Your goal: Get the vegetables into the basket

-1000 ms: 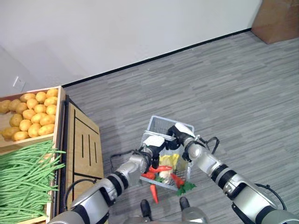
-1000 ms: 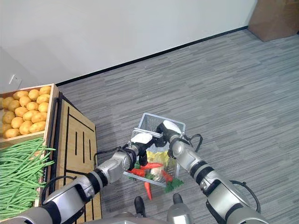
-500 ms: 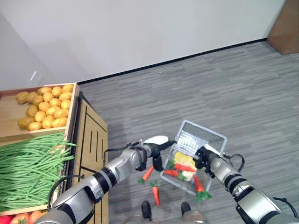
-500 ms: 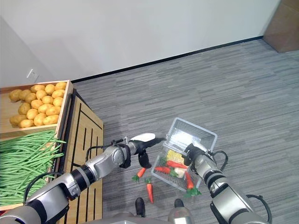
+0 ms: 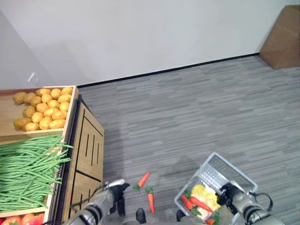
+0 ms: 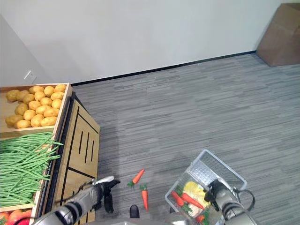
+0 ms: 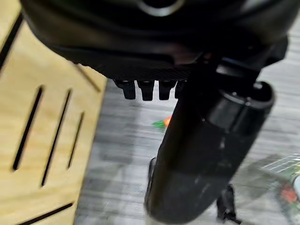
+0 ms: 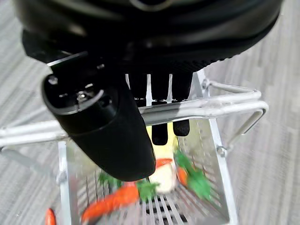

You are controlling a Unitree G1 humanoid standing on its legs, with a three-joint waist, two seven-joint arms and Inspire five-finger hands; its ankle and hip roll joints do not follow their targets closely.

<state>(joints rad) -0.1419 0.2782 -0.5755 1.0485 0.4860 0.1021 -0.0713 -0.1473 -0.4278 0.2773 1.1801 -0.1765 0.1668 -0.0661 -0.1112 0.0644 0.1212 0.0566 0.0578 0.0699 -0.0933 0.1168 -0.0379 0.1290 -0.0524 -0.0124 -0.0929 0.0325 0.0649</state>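
The right hand [image 8: 140, 70] curls round the wire basket's [image 5: 220, 169] handle [image 8: 206, 105]. The left hand [image 5: 117, 194] hangs loosely open, empty. Two carrots [image 5: 146, 188] lie on the floor [image 5: 187, 112].

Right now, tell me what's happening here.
The robot's right hand is curled round the handle of a silver wire basket, which already holds carrots and a yellow vegetable. Two orange carrots with green tops lie on the grey floor beside it, outside the basket. The left hand hangs low by the wooden produce stand, holding nothing.
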